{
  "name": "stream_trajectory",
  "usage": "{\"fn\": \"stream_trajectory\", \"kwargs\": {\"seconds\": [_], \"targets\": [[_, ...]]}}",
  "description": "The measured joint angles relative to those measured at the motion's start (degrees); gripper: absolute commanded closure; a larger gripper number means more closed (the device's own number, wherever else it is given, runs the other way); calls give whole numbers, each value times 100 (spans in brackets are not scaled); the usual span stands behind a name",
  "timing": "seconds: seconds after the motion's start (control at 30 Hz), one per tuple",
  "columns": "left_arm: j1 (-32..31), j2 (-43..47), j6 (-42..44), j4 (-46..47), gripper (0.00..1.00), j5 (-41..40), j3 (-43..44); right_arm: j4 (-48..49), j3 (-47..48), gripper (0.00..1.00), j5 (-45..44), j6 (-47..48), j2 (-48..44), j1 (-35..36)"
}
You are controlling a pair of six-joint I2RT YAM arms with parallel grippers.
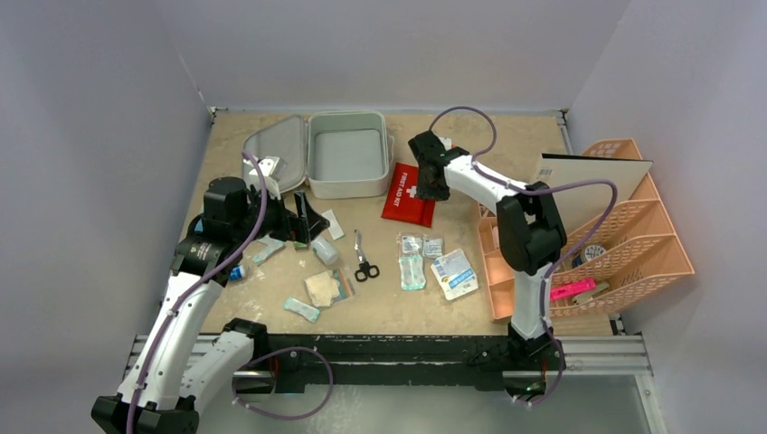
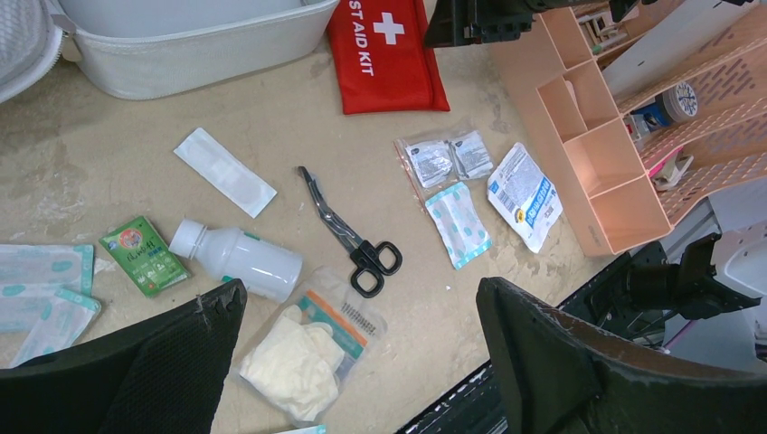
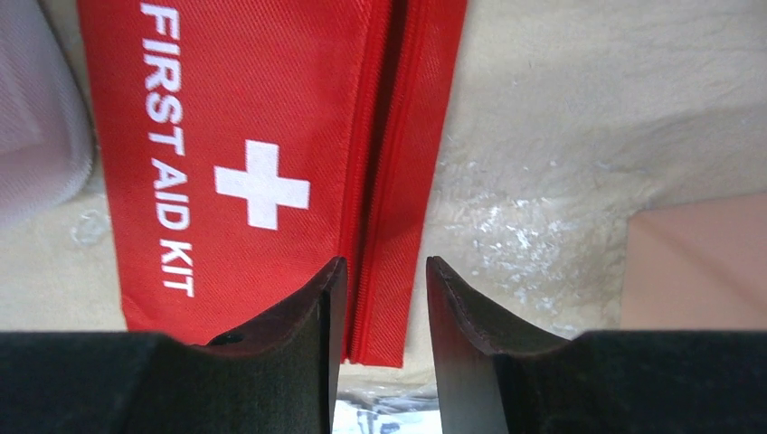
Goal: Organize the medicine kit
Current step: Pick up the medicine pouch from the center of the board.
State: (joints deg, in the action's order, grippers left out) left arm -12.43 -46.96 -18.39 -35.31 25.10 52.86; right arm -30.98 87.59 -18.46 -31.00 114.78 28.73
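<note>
1. Beige, scuffed tabletop (image 1: 506,136) lies between pale walls, and my two arms are bolted at its near edge.
2. The medicine kit (image 1: 348,188) stands at the far edge, left of centre. Its lid (image 1: 279,149) is swung open to the left and its grey inside faces up.
3. Just right of the kit lies the red pouch (image 3: 226,136), flat on the table, lettered FIRST AID KIT beside a white cross.
4. My right gripper (image 3: 384,267) is down at that pouch with its fingers drawn narrow, one on each side of the zipper edge. I cannot tell whether they pinch the fabric or only straddle it.
5. My left gripper (image 2: 360,289) is spread wide and holds nothing. It hovers over the loose supplies on the left half of the table.
6. Below it I see black-handled scissors (image 2: 348,237), a white bottle (image 2: 240,258) on its side, a bag of gloves (image 2: 303,348), a green sachet (image 2: 143,255) and a white strip (image 2: 224,172).
7. To the right, a cluster of sealed packets (image 2: 523,194) lies between the scissors and the peach organizer (image 2: 615,172) at the table's right edge.
</note>
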Motion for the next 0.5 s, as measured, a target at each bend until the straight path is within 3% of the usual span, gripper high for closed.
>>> {"fn": "stream_trajectory", "kwargs": {"seconds": [0.5], "targets": [[0, 7, 0, -11, 3, -83, 0, 140, 101, 61, 295, -173, 378, -232]]}}
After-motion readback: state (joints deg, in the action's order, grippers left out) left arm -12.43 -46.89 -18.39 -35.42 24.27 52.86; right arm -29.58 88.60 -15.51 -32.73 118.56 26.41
